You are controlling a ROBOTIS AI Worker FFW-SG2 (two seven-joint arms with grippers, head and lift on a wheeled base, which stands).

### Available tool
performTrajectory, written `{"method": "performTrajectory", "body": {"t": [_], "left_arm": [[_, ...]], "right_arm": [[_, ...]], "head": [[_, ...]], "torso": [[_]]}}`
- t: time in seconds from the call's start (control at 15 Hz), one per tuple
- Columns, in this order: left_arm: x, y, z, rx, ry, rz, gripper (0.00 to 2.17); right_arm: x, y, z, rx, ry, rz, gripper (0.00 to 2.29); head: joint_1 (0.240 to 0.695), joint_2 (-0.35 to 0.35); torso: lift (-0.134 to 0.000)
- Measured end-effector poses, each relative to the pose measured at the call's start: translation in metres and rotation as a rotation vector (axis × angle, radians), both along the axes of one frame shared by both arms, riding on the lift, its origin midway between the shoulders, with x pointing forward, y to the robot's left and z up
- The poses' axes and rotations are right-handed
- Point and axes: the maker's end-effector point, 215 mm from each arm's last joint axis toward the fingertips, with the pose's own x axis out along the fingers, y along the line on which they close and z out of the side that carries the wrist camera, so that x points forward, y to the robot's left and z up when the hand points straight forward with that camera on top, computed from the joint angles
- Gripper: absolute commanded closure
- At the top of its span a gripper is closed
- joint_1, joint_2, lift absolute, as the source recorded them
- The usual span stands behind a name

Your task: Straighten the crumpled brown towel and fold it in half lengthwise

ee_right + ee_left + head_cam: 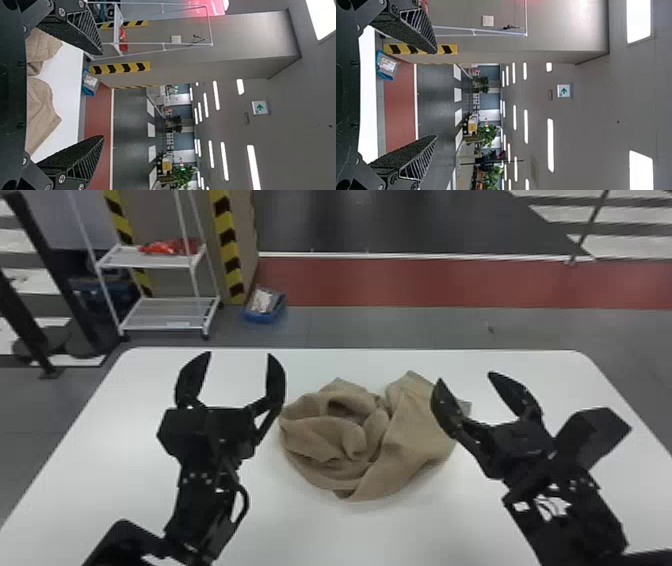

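Well apart, both pairs of jaws.

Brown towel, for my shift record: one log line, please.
brown towel: crumpled on table | left gripper: open, empty | right gripper: open, empty | straightening: pending

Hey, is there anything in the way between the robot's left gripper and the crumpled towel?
No, nothing visible is in the way. The left gripper is open, just left of the towel in the head view. The right gripper is at the towel's other side.
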Motion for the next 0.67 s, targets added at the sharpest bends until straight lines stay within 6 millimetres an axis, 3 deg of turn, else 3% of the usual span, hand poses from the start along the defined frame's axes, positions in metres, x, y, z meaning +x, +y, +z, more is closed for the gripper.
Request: {"method": "performTrajectory", "body": {"t": [0.47, 0.67], "left_arm": [[0.019, 0.049, 0.001, 0.029, 0.031, -0.022, 0.14], [0.023, 0.051, -0.016, 0.036, 0.154, -0.016, 0.14]], "right_arm": [[0.009, 0.003, -0.009, 0.012, 0.052, -0.04, 0.15], [0.012, 0.002, -0.014, -0.008, 0.065, -0.062, 0.15]], "head": [[0.669, 0.029], [0.677, 0.035]], "torso": [[-0.123], [-0.123]]}}
